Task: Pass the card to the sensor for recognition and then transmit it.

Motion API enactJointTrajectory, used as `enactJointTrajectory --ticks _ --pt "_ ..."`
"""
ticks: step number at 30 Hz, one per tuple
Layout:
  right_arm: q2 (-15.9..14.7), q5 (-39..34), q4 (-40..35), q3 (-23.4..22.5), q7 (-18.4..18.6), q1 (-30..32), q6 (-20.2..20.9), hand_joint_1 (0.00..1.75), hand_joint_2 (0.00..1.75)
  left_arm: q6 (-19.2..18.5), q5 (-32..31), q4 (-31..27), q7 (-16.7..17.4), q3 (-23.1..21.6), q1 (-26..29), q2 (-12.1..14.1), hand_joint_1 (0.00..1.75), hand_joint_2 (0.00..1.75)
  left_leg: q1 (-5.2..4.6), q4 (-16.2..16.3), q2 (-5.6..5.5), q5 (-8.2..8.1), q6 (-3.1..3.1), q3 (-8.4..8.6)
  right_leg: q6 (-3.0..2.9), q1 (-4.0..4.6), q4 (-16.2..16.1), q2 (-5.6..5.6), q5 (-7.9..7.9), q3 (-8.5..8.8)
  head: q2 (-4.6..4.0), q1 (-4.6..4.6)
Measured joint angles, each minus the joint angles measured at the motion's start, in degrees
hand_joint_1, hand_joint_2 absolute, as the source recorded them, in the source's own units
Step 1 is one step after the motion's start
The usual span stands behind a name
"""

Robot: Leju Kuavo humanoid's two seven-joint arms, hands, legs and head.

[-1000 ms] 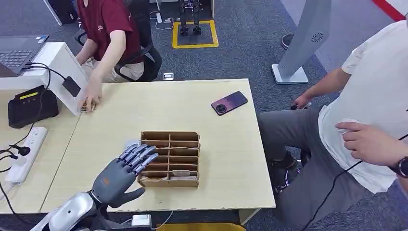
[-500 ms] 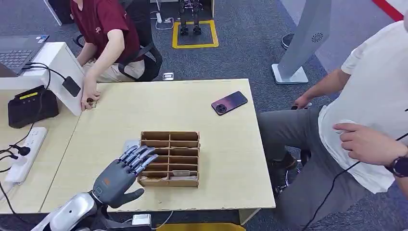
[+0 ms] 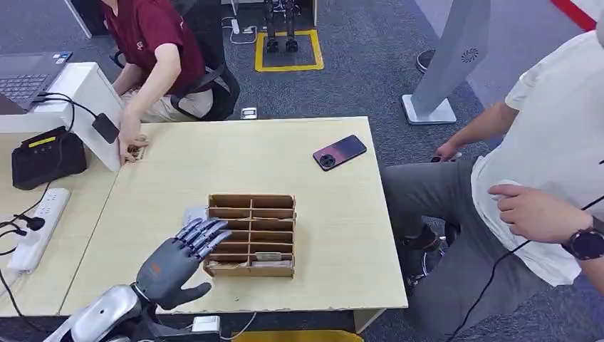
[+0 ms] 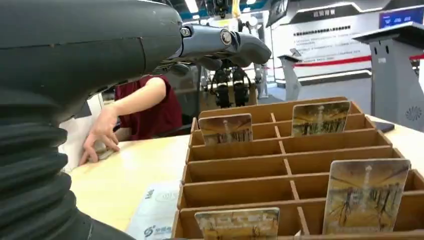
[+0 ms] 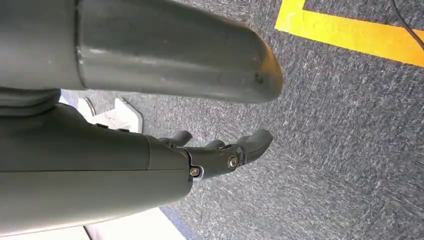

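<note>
While cards [image 4: 365, 196] stand upright in the wooden organiser [image 3: 251, 235], left hand [image 3: 176, 262] spread, empty; right hand [image 5: 220, 152] loosely apart, empty.

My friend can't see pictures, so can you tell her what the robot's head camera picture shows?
The robot's left hand hovers open beside a brown cardboard card rack on a pale wooden table. A dark phone lies near the table's far edge. One person in red sits behind the table, touching it, and another in white sits at the right.
</note>
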Motion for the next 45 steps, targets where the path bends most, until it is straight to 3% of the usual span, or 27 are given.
enactJointTrajectory --ticks 26,45 --pt "0.00 1.05 0.02 -0.04 0.00 -0.02 0.44 0.00 0.00 -0.98 -0.46 3.65 0.24 -2.60 0.08 -0.18 0.00 1.75 0.00 0.00 0.00 0.00 0.00 0.00 0.00 0.00 0.00 0.00 0.00 0.00 0.00 0.02" --pt "0.02 1.66 0.02 -0.04 -0.07 -0.04 0.42 0.00 0.00 -0.18 -2.21 5.62 2.01 -2.93 -0.03 -2.21 0.00 1.75 0.00 0.00 0.00 0.00 0.00 0.00 0.00 0.00 0.00 0.00 0.00 0.00 0.00 0.02"
